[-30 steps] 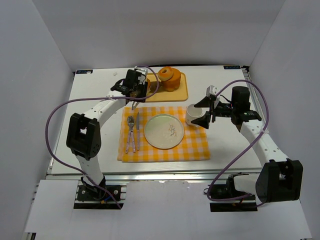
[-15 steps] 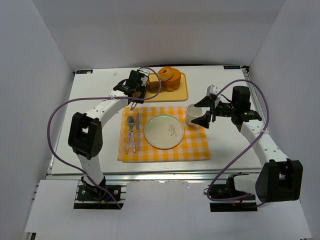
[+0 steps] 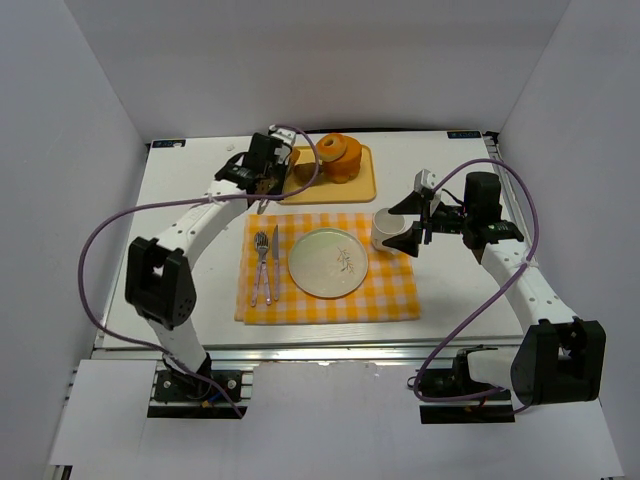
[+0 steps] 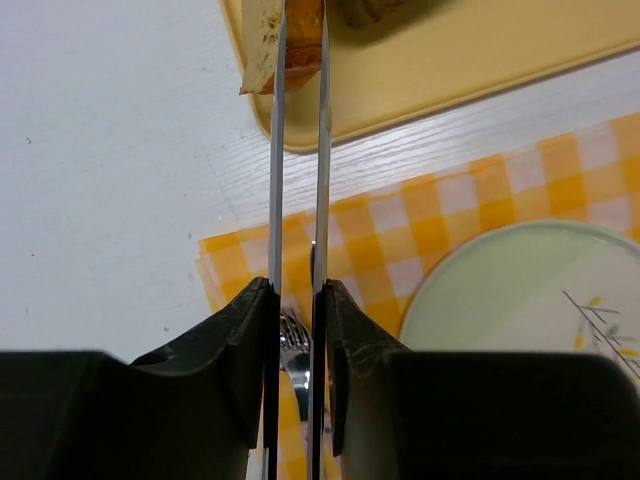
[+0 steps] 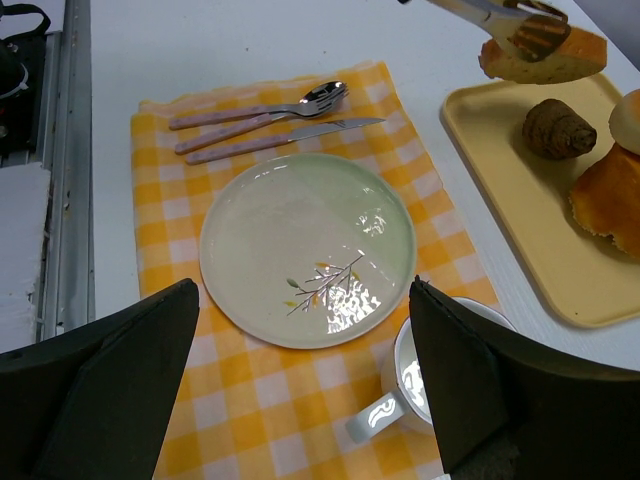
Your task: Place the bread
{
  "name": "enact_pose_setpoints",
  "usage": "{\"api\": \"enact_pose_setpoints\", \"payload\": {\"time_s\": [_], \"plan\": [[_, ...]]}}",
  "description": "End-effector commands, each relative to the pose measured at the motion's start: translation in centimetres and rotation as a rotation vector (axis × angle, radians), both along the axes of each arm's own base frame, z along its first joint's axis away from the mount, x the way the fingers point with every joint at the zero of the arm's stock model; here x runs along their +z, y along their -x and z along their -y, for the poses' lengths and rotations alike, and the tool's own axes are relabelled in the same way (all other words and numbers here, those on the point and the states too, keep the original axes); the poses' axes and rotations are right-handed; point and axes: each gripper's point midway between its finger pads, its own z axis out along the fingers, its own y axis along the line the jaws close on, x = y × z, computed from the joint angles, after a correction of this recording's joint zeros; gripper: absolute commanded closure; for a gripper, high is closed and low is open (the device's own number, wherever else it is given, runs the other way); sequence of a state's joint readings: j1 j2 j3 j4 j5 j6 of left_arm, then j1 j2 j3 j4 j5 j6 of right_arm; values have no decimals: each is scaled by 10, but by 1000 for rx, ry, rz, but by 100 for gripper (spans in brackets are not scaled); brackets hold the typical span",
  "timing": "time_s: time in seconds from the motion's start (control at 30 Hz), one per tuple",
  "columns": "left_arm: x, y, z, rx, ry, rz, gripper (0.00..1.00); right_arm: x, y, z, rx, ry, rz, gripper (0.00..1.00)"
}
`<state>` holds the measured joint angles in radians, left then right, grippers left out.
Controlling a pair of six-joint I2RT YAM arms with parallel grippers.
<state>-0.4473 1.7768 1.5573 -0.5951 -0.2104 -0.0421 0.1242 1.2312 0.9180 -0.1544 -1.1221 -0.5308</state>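
Our left tool (image 4: 300, 30) is pinched nearly shut on metal tongs holding the bread (image 5: 565, 60), held over the tray's (image 5: 520, 200) corner. We judge pickup done; carrying it to the plate (image 5: 300, 230) and letting go are left. Our right tool (image 3: 408, 224) gapes empty.

bread (image 4: 302, 40): cut by top edge | plate (image 4: 520, 290): cut by right edge
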Motion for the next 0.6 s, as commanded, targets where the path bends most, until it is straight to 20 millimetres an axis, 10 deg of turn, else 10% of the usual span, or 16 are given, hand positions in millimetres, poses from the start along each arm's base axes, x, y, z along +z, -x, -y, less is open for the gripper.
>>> {"api": "enact_pose_setpoints", "payload": {"time_s": [0.0, 0.57], "plan": [[63, 34, 7, -73, 137, 92, 95, 14, 0, 1, 11, -16, 40, 11], [10, 220, 40, -329, 318, -115, 100, 20, -2, 2, 8, -13, 47, 11]]}}
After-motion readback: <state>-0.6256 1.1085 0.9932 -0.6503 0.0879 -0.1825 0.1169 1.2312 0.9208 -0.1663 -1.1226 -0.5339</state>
